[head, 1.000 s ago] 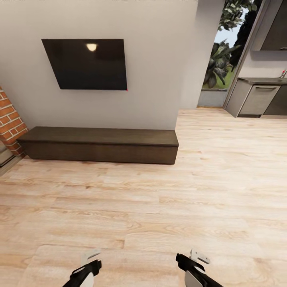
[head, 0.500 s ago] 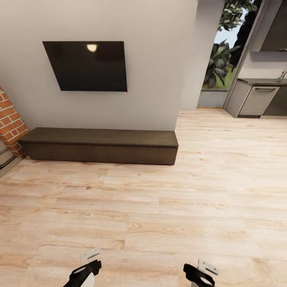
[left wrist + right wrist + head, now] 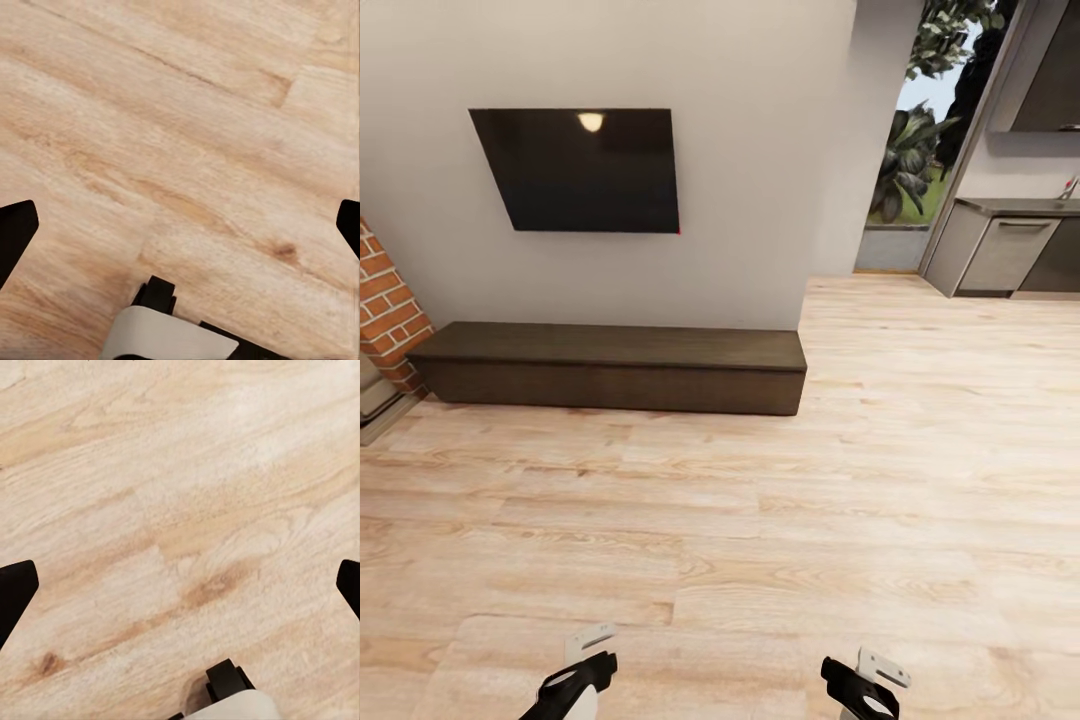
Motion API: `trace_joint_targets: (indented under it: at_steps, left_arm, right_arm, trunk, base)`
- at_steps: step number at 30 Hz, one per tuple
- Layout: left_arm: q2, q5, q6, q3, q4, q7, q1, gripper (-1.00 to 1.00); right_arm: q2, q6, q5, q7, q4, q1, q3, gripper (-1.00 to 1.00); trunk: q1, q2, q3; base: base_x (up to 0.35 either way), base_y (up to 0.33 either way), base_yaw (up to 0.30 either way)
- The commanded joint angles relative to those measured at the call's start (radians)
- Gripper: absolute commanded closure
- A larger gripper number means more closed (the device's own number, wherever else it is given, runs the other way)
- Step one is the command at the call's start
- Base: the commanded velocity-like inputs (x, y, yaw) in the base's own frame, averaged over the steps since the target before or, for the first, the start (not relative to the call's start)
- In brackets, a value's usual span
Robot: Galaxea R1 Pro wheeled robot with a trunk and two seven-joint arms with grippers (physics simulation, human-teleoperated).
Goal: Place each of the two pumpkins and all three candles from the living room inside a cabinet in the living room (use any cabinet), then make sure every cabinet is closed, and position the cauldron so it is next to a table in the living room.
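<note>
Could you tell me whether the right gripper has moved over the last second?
Yes. In the head view the right gripper has dropped toward the lower edge and shifted slightly right against the light wooden plank floor.

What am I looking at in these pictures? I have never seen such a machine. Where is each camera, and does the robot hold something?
This is a simulated wheeled robot with two arms. The big picture comes from its head camera, looking down into a living room: a long dark cabinet with its fronts closed stands against the wall under a black TV, on a wooden floor. At the bottom edge you see the left gripper and the right gripper. The two small pictures come from cameras on the wrists; both look down at bare floor between wide-open jaws. Nothing is held.
</note>
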Motion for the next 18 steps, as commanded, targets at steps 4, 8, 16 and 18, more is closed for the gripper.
trace_joint_targets:
  at_steps: [4, 8, 16, 18]
  left_arm:
    - [0.002, 0.001, 0.011, -0.007, -0.002, -0.067, 0.0, -1.0]
    - [0.002, 0.001, 0.012, -0.009, -0.002, -0.08, 0.0, -1.0]
    - [0.002, 0.002, 0.012, -0.01, -0.002, -0.083, 0.0, -1.0]
    - [0.002, 0.002, 0.012, -0.01, -0.002, -0.083, 0.0, -1.0]
  right_arm:
    - [0.0, -0.004, -0.007, -0.004, 0.0, -0.001, 0.009, -1.0]
    - [0.0, -0.005, -0.008, -0.004, 0.0, -0.001, 0.009, -1.0]
    - [0.0, -0.005, -0.009, -0.004, 0.0, -0.001, 0.009, -1.0]
    - [0.0, -0.005, -0.009, -0.004, 0.0, -0.001, 0.009, -1.0]
  trunk:
    - [-0.015, 0.027, 0.012]
    - [-0.023, 0.041, 0.018]
    - [-0.023, 0.041, 0.018]
    - [-0.023, 0.041, 0.018]
  base:
    - [0.0, 0.0, 0.0]
    - [0.0, 0.0, 0.0]
    - [0.0, 0.0, 0.0]
    - [0.0, 0.0, 0.0]
